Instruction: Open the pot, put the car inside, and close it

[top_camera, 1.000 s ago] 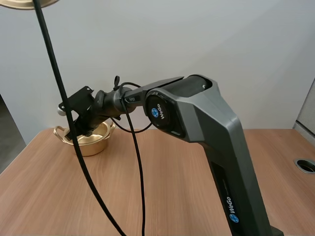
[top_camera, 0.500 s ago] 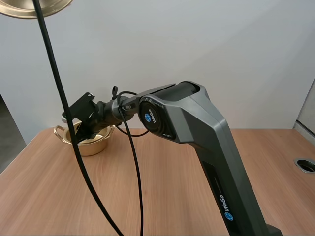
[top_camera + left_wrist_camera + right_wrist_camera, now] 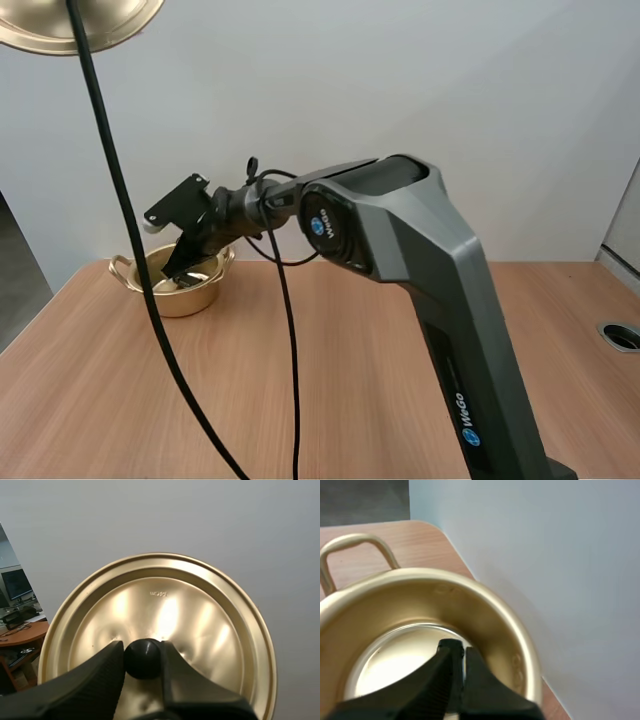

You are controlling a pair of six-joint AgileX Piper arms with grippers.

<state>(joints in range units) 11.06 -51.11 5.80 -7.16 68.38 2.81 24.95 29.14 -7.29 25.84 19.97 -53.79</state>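
Observation:
The gold pot [image 3: 180, 292] stands without its lid at the table's far left. My right gripper [image 3: 186, 262] hangs over its rim. In the right wrist view the right gripper [image 3: 459, 652] has its fingers lying together as one wedge above the pot's shiny inside [image 3: 485, 610], with nothing between them. A small dark shape [image 3: 192, 283] shows inside the pot; I cannot tell whether it is the car. The gold lid [image 3: 80, 25] is held high at the upper left. My left gripper [image 3: 142, 656] is shut on the lid's black knob.
The wooden table [image 3: 330, 360] stretches bare in front of the pot. A round cable hole [image 3: 622, 336] sits at its right edge. A white wall stands close behind the pot. The right arm's grey body [image 3: 430, 280] crosses the middle.
My right gripper has shifted right, uncovering more of the pot's inside. The lid has come a little lower and to the right at the upper left.

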